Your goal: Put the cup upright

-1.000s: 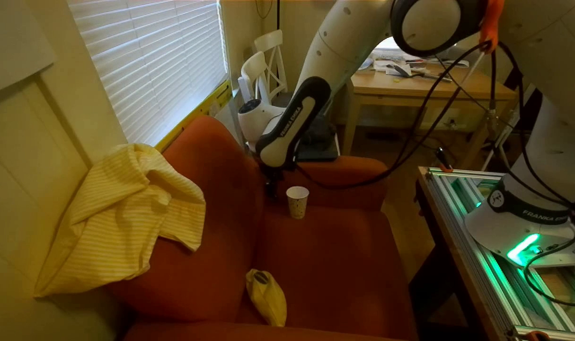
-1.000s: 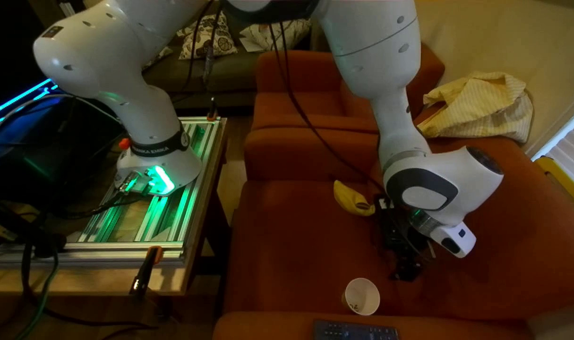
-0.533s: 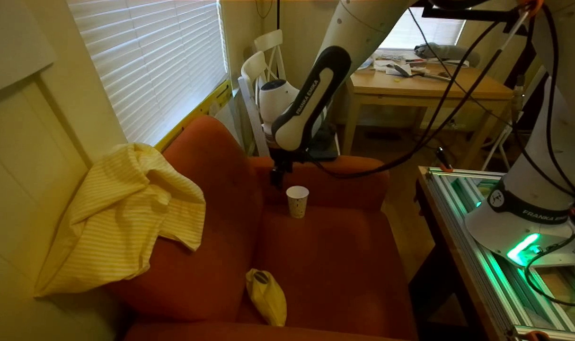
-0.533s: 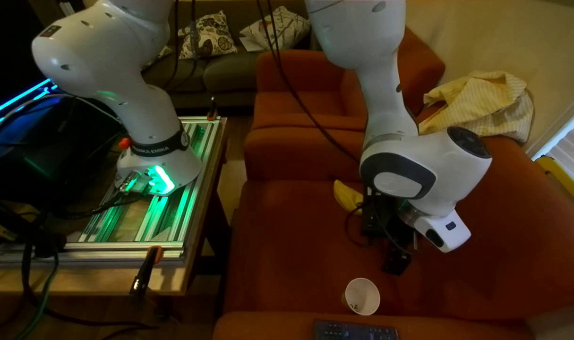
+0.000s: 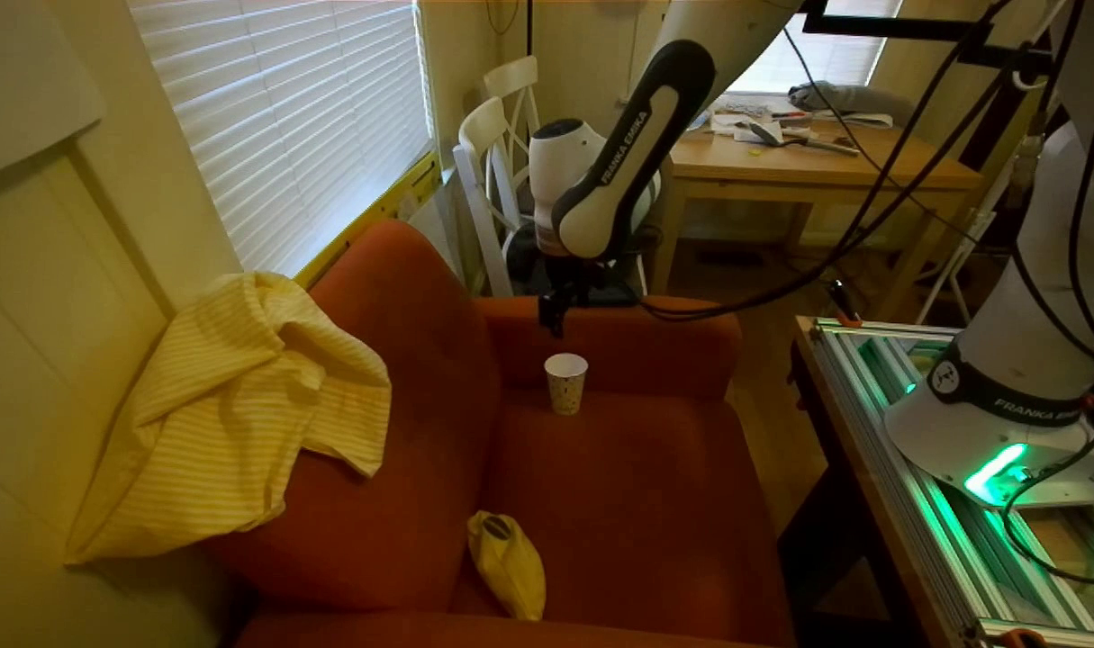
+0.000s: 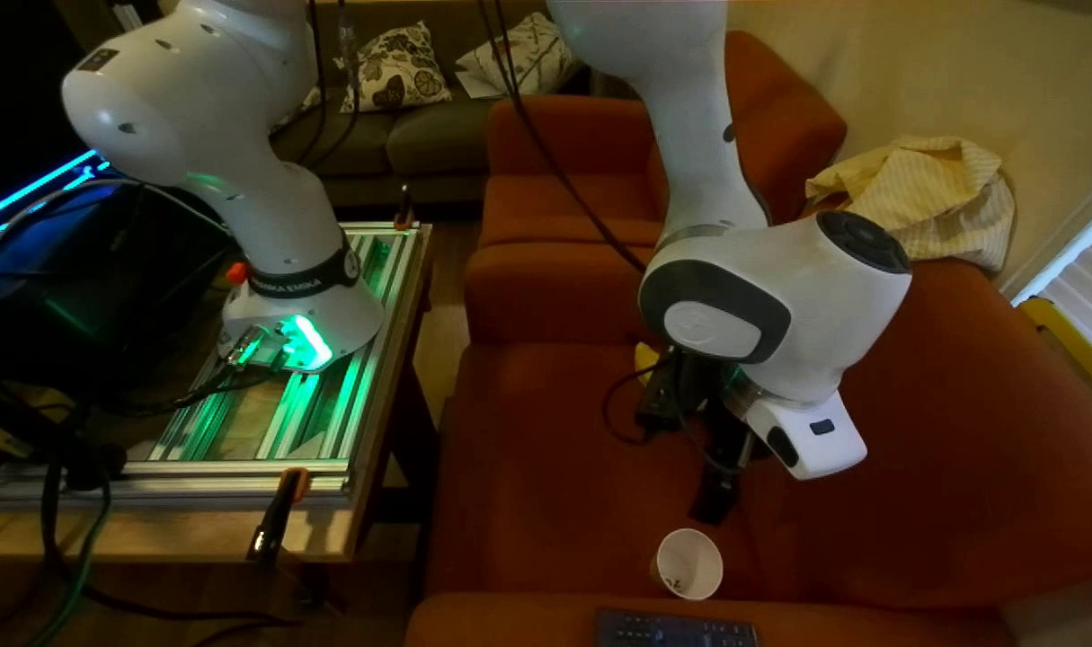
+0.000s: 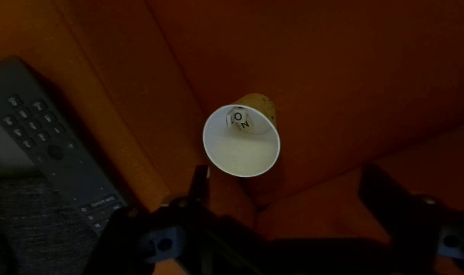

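The white speckled cup stands upright on the red sofa seat, close to the armrest; it also shows in an exterior view. In the wrist view I look down into the open cup, with small lettered pieces at its bottom. My gripper is open, its fingers wide apart with nothing between them. It is above and a little to the seat-back side of the cup, not touching it. It is dark in the exterior views.
A dark remote control lies on the armrest beside the cup. A yellow banana-like object lies on the seat. A yellow striped cloth hangs over the seat back. A cable hangs from the arm.
My gripper has risen and shifted from the seat-back side towards the space above the cup. The cup has stayed upright in the same place.
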